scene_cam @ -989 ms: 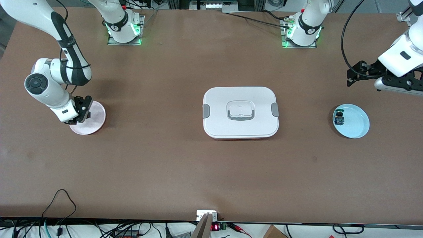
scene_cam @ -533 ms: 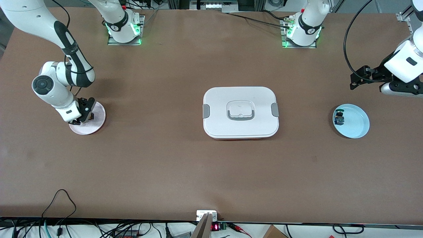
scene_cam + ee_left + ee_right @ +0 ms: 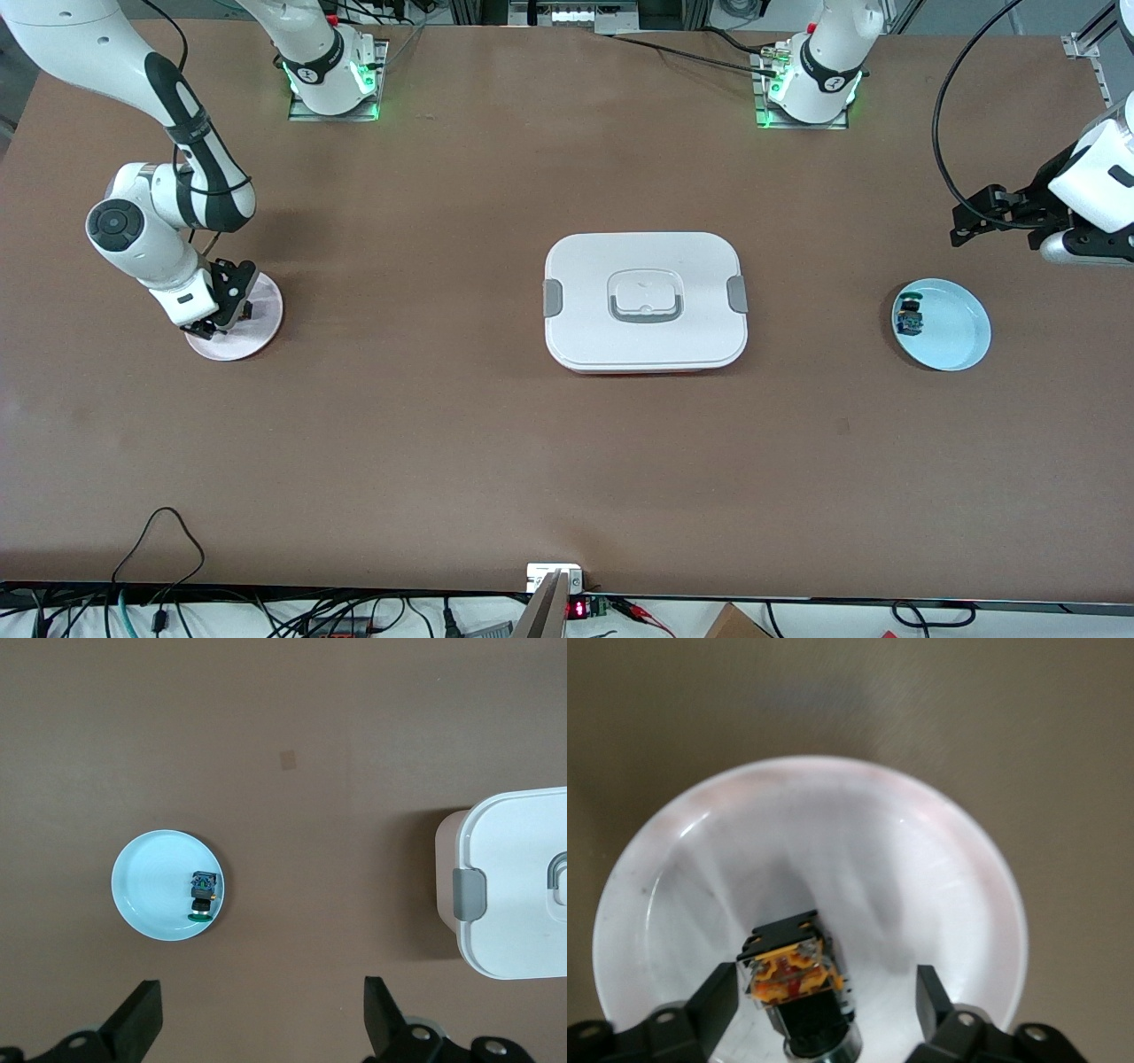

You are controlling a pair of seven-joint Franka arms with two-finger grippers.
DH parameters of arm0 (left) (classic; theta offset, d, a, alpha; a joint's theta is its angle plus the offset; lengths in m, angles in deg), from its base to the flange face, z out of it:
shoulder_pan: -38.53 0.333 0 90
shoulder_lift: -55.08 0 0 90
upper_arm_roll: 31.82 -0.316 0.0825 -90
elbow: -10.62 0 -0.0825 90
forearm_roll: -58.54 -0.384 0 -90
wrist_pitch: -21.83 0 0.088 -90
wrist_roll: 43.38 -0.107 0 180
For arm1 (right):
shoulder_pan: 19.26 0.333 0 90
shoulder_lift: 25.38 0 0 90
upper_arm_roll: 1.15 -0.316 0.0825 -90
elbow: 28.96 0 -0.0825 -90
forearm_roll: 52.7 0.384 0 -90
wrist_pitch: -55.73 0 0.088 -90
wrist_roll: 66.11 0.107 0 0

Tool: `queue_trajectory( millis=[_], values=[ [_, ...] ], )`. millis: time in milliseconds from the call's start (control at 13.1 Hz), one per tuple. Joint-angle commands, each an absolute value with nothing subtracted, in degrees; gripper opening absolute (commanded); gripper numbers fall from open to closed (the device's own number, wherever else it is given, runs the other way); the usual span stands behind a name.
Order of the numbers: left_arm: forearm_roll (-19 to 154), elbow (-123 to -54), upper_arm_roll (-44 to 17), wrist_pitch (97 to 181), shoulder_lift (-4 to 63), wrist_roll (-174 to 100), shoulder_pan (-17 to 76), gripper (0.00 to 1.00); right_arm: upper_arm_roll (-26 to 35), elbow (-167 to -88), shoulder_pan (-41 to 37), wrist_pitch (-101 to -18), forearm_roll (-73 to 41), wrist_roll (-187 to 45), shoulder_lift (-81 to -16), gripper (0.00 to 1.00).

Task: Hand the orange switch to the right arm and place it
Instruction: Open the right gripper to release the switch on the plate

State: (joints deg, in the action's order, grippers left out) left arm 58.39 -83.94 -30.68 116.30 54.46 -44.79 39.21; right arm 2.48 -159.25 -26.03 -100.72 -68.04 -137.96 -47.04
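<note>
At the left of the front view, the right gripper (image 3: 828,1005) is standing with fingers apart astride the orange switch (image 3: 799,979) in the pink plate (image 3: 939,868); the left gripper (image 3: 261,1019), open, is waiting.

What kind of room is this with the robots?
Probably a robot lab: two white arms bolted to a brown table, loose cables along its edge, and small test things like the orange switch on a pink plate.

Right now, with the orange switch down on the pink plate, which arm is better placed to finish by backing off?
Right. The right gripper is open around the orange switch on the pink plate; the left gripper hangs open above the table near the blue plate.
</note>
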Motion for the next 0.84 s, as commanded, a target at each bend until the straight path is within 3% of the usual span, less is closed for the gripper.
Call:
queue_trajectory(
  millis=[0, 152, 457, 761],
  values=[
    [58.89, -82.11, -30.42, 115.87, 53.50, -45.05, 39.32, 1.00, 0.18, -159.31, -26.82, -99.40, -62.40, -136.69, -41.73, 1.00],
    [58.63, -81.76, -30.15, 115.96, 53.15, -45.13, 38.79, 1.00, -0.97, -156.86, -26.55, -95.20, -52.92, -136.68, -40.41, 1.00],
    [58.89, -80.70, -30.15, 115.96, 52.36, -45.05, 39.23, 1.00, -0.97, -147.37, -26.11, -80.19, -44.55, -129.35, -40.32, 1.00],
    [58.98, -80.35, -30.15, 115.96, 52.36, -45.05, 39.14, 1.00, -1.33, -139.37, -25.33, -65.06, -44.17, -111.68, -40.32, 1.00]
  ],
)
